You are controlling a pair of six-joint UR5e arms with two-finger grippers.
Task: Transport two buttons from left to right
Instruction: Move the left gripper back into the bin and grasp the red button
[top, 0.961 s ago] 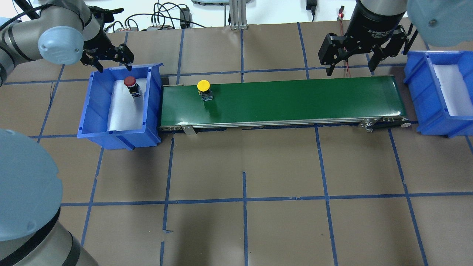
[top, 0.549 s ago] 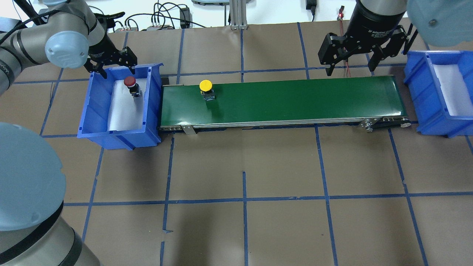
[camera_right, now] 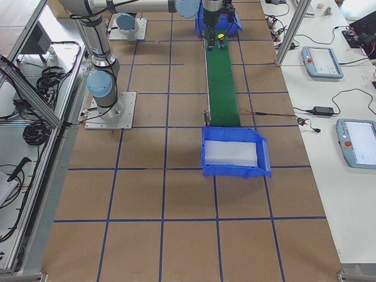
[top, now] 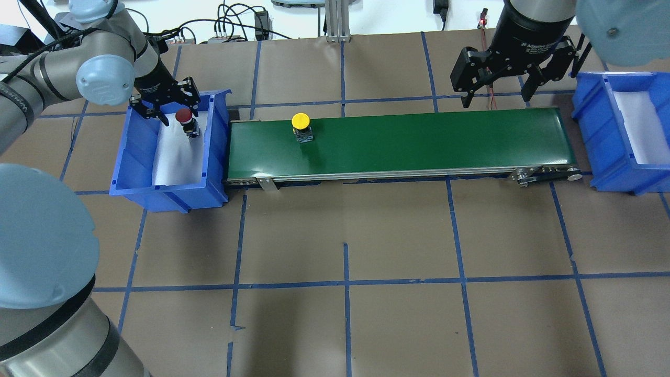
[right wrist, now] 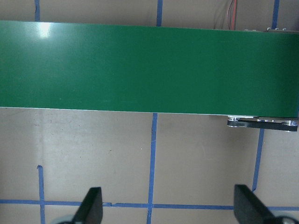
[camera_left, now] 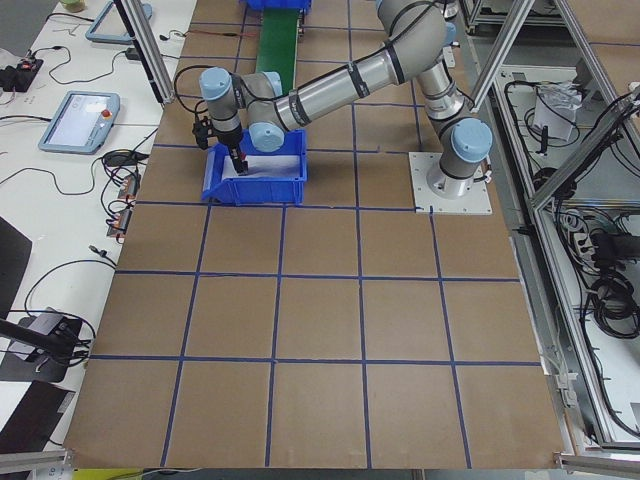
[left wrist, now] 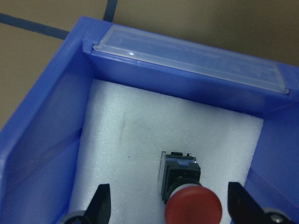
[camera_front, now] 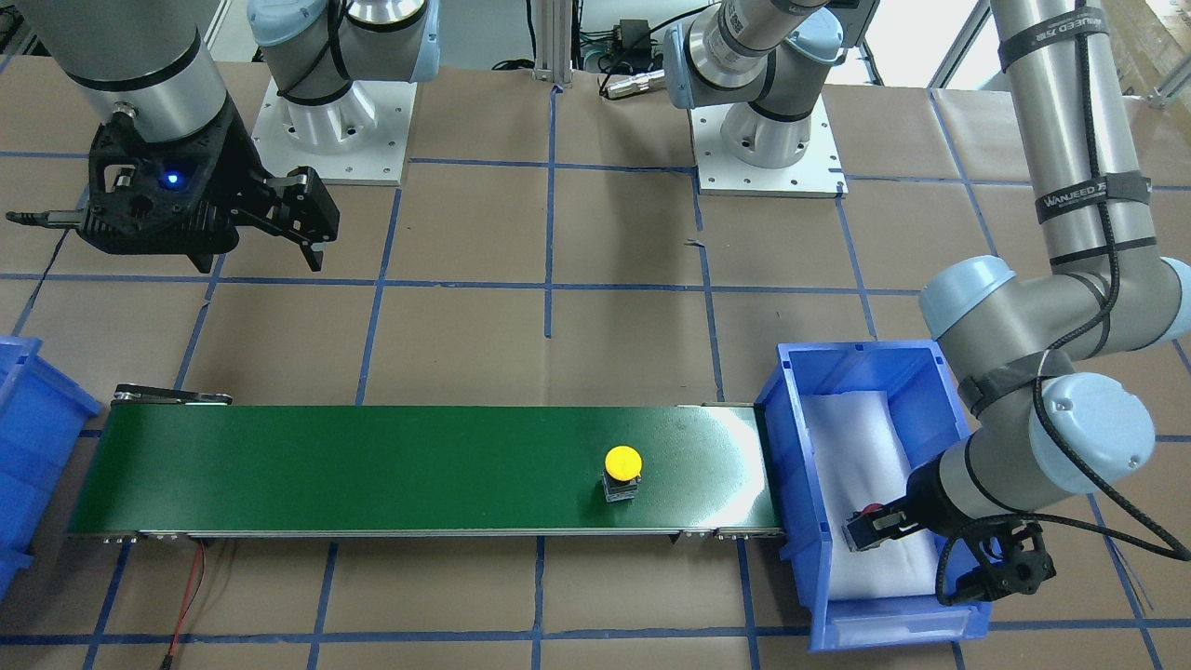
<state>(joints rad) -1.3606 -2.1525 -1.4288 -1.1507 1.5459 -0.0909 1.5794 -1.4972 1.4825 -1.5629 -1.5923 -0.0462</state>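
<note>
Jaws stand apart on both: the left gripper (left wrist: 170,203) brackets the red button (top: 183,115) in the bin (top: 121,157), and the right gripper (top: 494,99) hangs empty near the belt (top: 419,141), where the yellow button (top: 300,121) sits. Close too high and you could pinch the round cap and tip it. Its body is half hidden.

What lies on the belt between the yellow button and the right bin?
Nothing: in the overhead view the green belt is bare from the yellow button to the right bin.
</note>
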